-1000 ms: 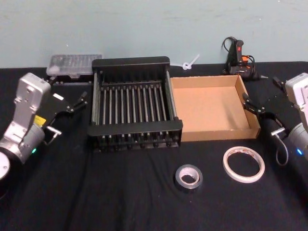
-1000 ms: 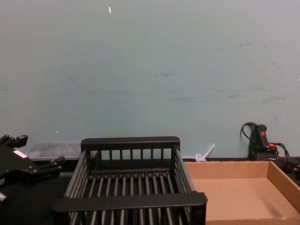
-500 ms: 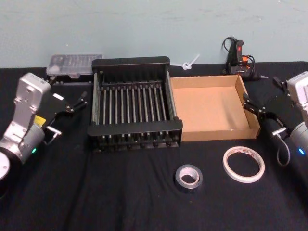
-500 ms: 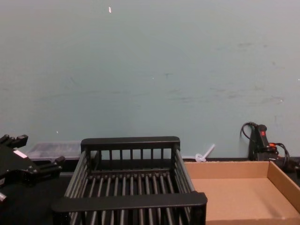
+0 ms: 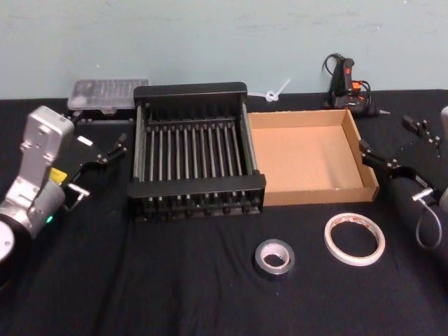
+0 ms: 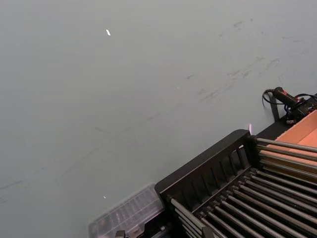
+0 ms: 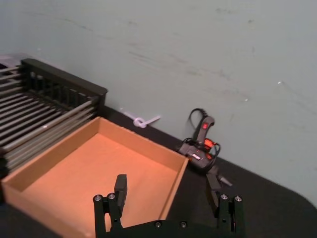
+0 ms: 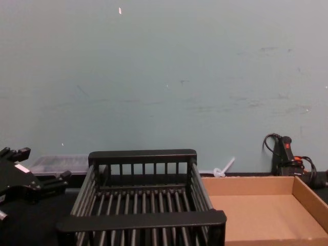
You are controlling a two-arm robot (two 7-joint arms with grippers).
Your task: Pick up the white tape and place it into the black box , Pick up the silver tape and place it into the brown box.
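Head view | 1 white tape (image 5: 355, 239) | 1 silver tape (image 5: 274, 257) | 2 boxes | both end effectors spread, empty

Two tape rolls: white tape (image 5: 354, 239), silver tape (image 5: 274, 257), two boxes: black box (image 5: 196, 152), brown box (image 5: 311, 159), perhaps one clear case (image 5: 108, 94)

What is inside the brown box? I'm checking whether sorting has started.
Nothing: the brown box shows only its bare cardboard floor. The silver tape lies on the table in front; no part of the floor is covered.

head cam looks down at the whole surface (image 5: 175, 294), chest cam sits low facing the wall; both share the black box (image 5: 196, 150) and brown box (image 5: 308, 157)
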